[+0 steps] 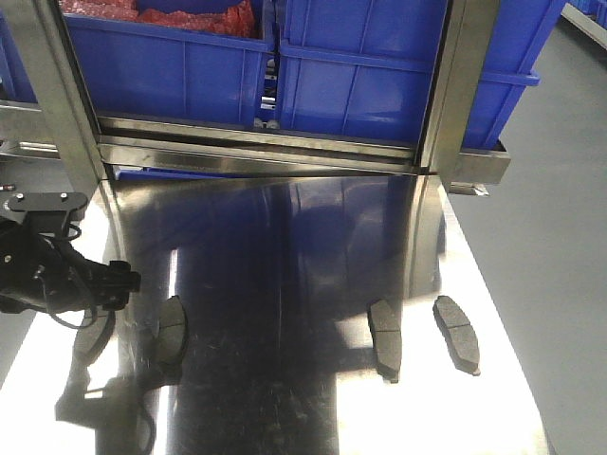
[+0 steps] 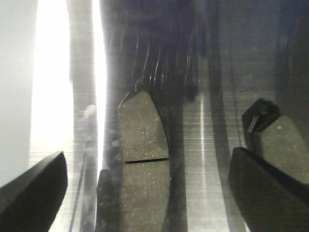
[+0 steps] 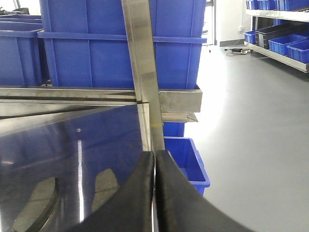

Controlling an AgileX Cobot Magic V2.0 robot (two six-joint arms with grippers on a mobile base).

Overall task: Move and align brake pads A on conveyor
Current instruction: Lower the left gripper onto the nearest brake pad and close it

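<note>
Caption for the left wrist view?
Open left gripper above a grooved brake pad on the steel table; second pad beside.

The left arm (image 1: 38, 270) and tapered pincer fingers (image 2: 34, 188) are matte black.

A shiny steel table (image 1: 285, 237) fills the near scene, with large blue bins (image 1: 360, 66) on a steel rack (image 1: 256, 152) at its far edge. The left bin holds red items (image 1: 190, 19). Grey floor (image 1: 560, 237) lies to the right.
</note>
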